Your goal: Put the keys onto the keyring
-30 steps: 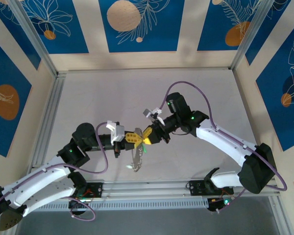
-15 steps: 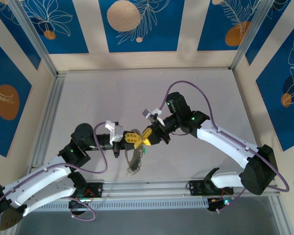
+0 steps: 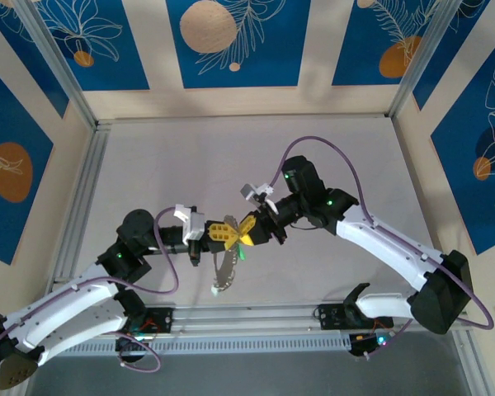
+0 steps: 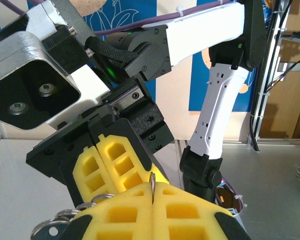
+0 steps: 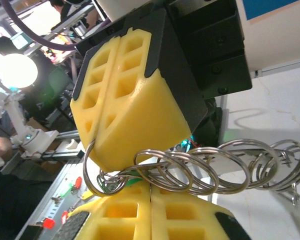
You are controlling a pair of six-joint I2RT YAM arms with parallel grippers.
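Note:
My left gripper [image 3: 223,233] and right gripper [image 3: 249,230] meet tip to tip above the table's middle. The left gripper [image 4: 152,200] is shut on the thin edge of the keyring [image 4: 152,184]. From it a silvery string of linked rings [image 5: 205,165] hangs down [image 3: 225,268], ending in a small pale tag [image 3: 217,286]. The right gripper [image 5: 150,197] has its yellow pads pressed together right under the rings. The green head of the key [image 5: 134,182] pokes out at the tip of that seam and shows as a green speck [image 3: 242,251] below the grippers.
The grey table [image 3: 190,165] is bare around the arms, with aluminium rails [image 3: 78,206] on the left and along the near edge. Purple cables loop over both wrists. The right arm's white links [image 4: 215,100] stand close behind the left gripper.
The left gripper has drifted slightly left and the right arm's elbow has shifted right. The hanging rings have swung a little. Both grips look the same.

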